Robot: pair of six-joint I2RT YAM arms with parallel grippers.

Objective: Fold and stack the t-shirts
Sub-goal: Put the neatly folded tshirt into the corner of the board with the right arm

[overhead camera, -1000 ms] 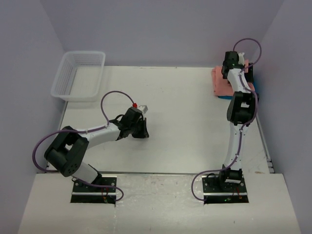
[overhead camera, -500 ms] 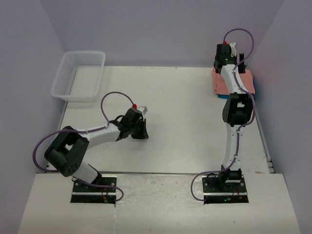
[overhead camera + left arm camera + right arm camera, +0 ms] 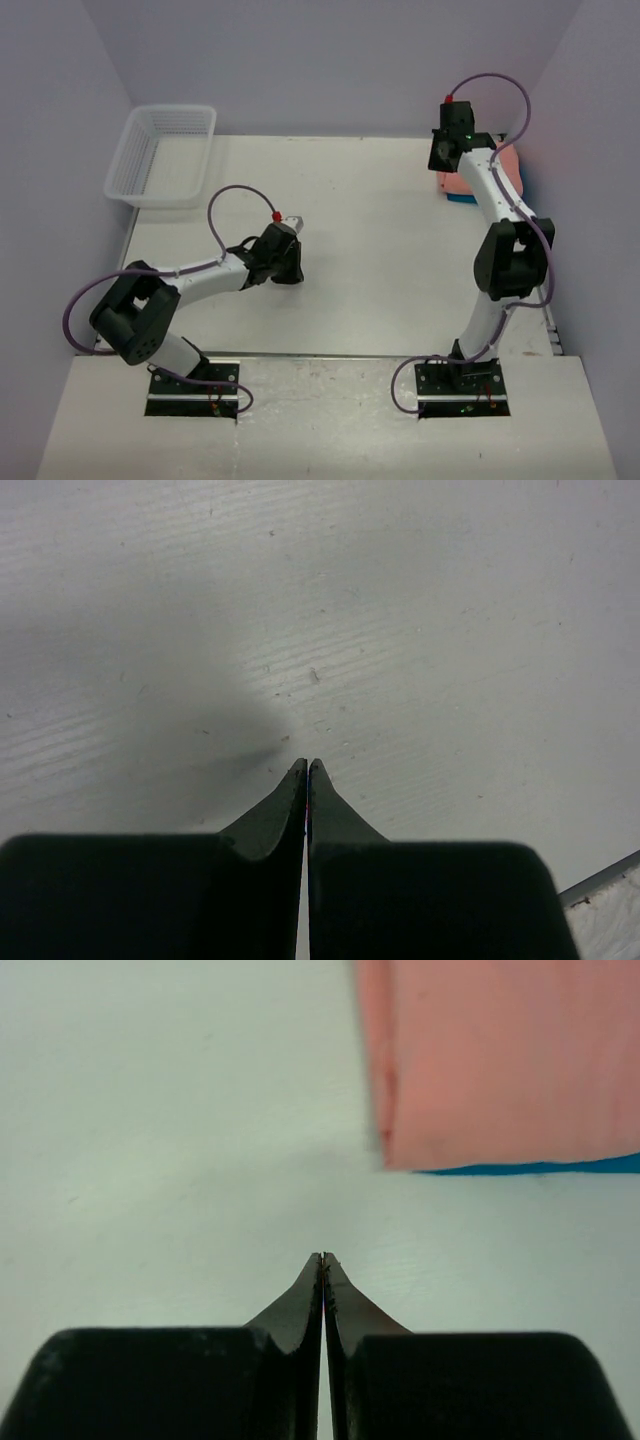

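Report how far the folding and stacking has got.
Done: the pink shirt lies folded on the teal shirt, only a blue edge showing beneath. In hand: nothing; the right gripper is shut and empty beside them, the left gripper shut over the table. Left: seemingly nothing to fold or stack.

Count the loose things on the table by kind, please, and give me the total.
T-shirts: 2, a salmon-pink t-shirt folded on top of a teal-blue t-shirt
Baskets: 1, a white mesh basket
Total: 3
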